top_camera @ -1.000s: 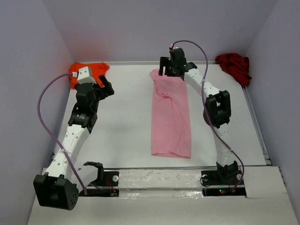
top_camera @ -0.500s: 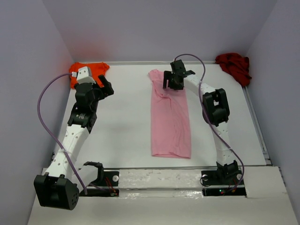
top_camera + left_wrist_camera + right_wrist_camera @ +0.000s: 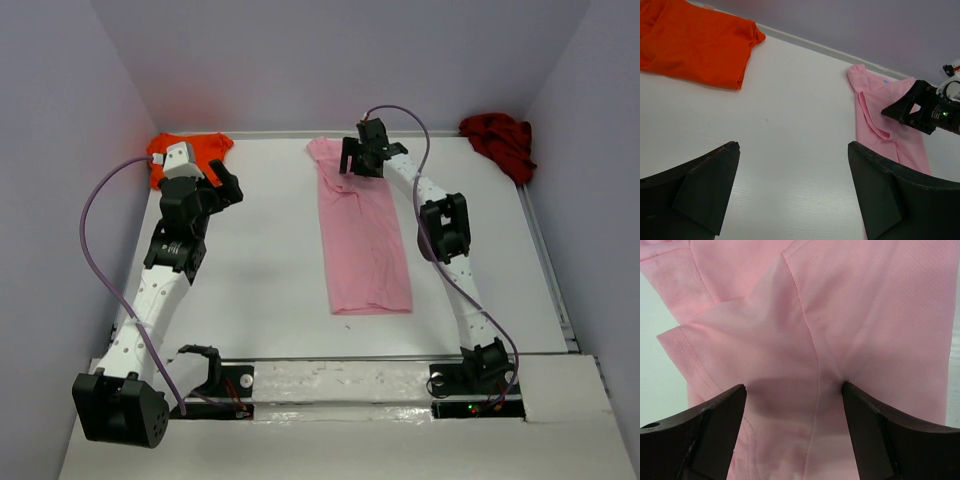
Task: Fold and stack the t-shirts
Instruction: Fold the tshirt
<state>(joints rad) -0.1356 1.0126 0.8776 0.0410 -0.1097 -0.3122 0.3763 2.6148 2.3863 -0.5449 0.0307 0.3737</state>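
Three t-shirts lay on the white table (image 3: 260, 290). The orange t-shirt (image 3: 195, 150) sat folded in the far left corner, partly hidden by the left arm. The dark red t-shirt (image 3: 497, 140) was bunched in the far right corner. The pink t-shirt (image 3: 365, 240) lay folded lengthwise mid-table. The left gripper (image 3: 228, 183) hovered wide open and empty. The right gripper (image 3: 794, 387) had its jaws spread wide over the pink shirt's far end, grasping nothing.

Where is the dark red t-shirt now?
In the top view, the dark red t-shirt lies crumpled at the far right corner, right of the pink t-shirt.
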